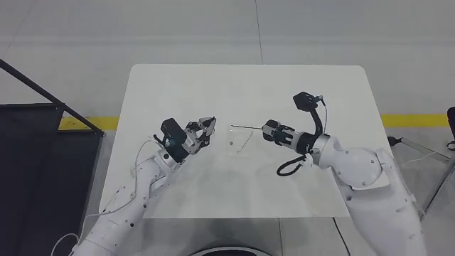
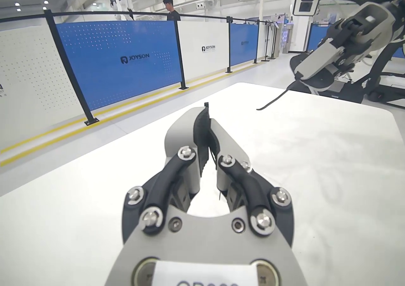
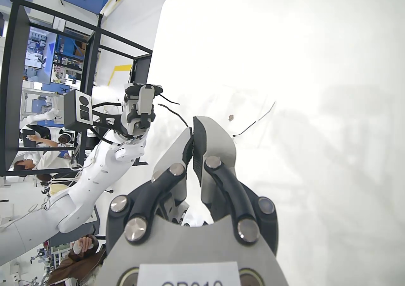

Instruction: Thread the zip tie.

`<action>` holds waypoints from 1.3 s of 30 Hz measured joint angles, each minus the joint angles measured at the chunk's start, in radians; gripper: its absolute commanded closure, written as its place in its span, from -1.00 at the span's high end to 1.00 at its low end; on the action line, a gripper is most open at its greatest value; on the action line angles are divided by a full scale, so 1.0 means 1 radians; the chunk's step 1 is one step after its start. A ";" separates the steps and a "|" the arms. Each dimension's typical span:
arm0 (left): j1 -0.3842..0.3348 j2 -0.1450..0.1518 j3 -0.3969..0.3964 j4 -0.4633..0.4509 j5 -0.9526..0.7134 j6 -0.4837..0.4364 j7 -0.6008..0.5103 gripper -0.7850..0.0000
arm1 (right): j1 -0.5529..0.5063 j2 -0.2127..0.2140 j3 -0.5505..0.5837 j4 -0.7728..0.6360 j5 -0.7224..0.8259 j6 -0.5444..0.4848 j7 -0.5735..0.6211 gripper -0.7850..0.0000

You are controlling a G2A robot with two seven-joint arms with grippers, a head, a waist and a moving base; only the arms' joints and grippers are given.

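Both inward: left claw (image 1: 209, 125), right claw (image 1: 264, 129).

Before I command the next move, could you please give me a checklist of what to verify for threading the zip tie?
1. Left end effector shut on the black end piece that pokes past its fingertips: ok.
2. Right end effector shut on the zip tie strip: ok.
3. Strip's free tip aimed toward the left end effector: ok, judging by the top view.
4. Tip entered into the end piece: not ok, a gap separates them above the table.
5. Opening of the end piece turned to face the tip: cannot tell.
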 measured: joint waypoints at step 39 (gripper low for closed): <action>0.030 -0.006 0.024 -0.040 0.097 0.054 0.003 -1.00 | 0.001 -0.003 -0.035 0.008 0.093 0.011 -0.031 -1.00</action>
